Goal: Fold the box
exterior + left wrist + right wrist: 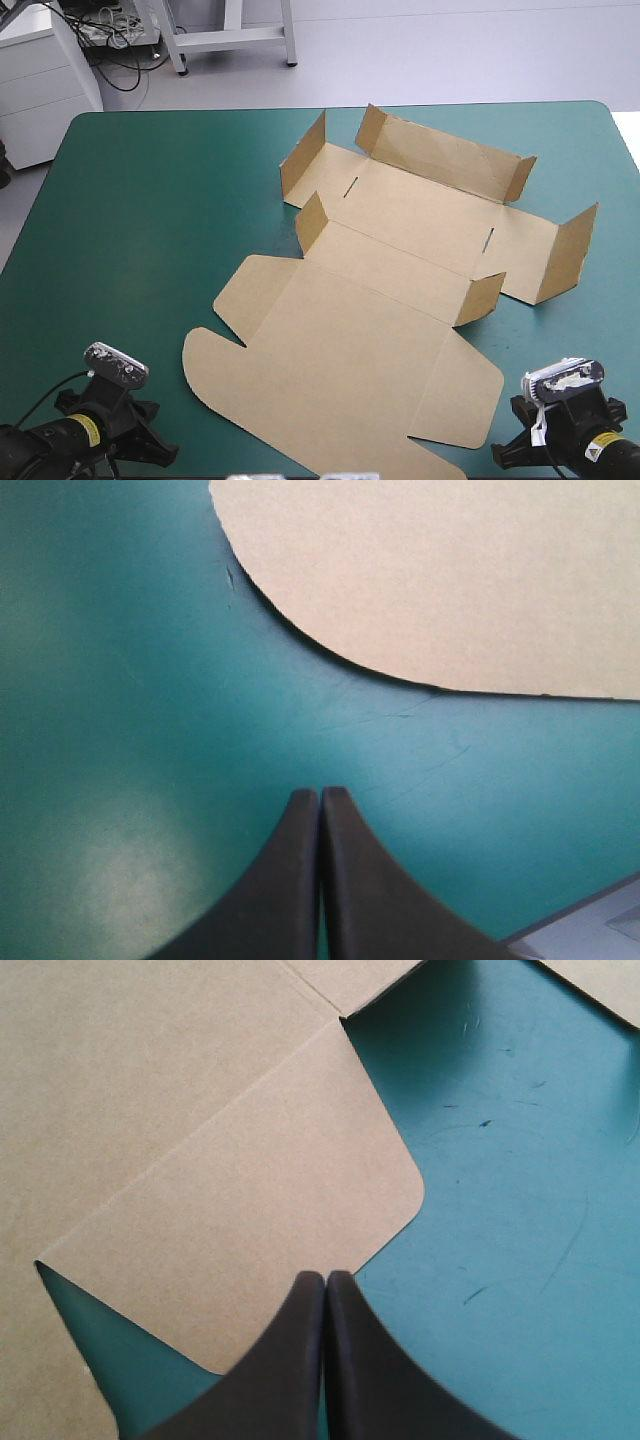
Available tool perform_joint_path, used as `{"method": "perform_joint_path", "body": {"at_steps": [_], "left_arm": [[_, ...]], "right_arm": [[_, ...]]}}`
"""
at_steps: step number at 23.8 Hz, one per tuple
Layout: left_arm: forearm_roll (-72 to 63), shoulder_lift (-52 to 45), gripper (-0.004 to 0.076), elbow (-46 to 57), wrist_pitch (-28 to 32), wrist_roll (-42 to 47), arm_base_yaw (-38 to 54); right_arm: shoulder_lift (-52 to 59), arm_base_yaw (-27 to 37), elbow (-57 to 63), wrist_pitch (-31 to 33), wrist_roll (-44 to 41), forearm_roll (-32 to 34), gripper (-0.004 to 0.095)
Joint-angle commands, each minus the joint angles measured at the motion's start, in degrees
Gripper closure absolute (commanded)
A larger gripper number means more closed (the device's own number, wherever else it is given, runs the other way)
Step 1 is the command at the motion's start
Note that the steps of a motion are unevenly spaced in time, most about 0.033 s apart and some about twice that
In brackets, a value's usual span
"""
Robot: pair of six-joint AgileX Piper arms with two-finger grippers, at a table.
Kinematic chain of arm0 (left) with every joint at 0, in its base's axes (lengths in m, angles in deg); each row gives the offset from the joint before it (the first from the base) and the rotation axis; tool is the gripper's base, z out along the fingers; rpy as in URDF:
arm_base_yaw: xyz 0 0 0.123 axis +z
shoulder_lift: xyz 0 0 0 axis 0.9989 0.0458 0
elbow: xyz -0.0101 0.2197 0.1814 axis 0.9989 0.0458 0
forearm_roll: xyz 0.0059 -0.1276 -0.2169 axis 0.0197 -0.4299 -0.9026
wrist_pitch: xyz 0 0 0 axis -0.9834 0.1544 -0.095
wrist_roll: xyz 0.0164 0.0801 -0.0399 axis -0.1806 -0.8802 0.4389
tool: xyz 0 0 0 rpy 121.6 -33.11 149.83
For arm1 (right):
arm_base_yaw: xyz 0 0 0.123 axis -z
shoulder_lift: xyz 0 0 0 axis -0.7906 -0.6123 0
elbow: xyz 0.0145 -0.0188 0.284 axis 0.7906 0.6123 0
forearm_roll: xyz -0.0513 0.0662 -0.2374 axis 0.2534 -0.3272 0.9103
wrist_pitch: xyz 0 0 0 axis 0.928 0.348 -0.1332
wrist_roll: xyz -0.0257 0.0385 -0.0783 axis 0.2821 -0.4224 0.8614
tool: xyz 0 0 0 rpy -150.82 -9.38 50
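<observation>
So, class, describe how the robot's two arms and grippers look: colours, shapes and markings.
Both arms are black, and the left arm and the right arm each carry a small yellow label near the wrist. The left gripper and the right gripper match: two broad black fingers curved like fins, wide-based, tapering to tips.

One box (360,340), one table (150,200), two claws (320,793) (326,1275) (left and right).

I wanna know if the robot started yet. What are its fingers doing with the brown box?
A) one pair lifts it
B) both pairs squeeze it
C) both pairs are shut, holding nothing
C: the left fingers and right fingers each meet with no board between, and the box lies on the table.
</observation>
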State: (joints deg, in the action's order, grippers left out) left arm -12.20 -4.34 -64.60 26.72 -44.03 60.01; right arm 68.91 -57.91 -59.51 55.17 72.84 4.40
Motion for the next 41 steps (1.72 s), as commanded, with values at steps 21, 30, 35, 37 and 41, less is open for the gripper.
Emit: {"method": "perform_joint_path", "body": {"at_steps": [21, 30, 35, 37, 41], "left_arm": [[-0.6, 0.4, 0.0756, -1.3, 1.9, 0.1, -0.4], [-0.6, 0.4, 0.0756, -1.3, 1.9, 0.1, -0.4], [-0.6, 0.4, 0.0756, -1.3, 1.9, 0.1, -0.4], [-0.6, 0.4, 0.0756, -1.3, 1.9, 0.1, -0.4], [-0.6, 0.4, 0.0756, -1.3, 1.9, 0.1, -0.4]], "right_arm": [[-0.8, -0.2, -4.0, -3.9, -23.2, -1.2, 0.0035], [-5.7, -0.2, -11.7, -4.8, -35.5, -0.8, 0.0034], [-13.2, -0.2, -13.0, -6.2, -36.2, -0.8, 0.0034], [-16.5, -0.2, -13.4, -7.9, -37.0, -0.8, 0.0034], [-23.8, -0.2, -13.5, -12.3, -38.0, -1.1, 0.0034]]}}
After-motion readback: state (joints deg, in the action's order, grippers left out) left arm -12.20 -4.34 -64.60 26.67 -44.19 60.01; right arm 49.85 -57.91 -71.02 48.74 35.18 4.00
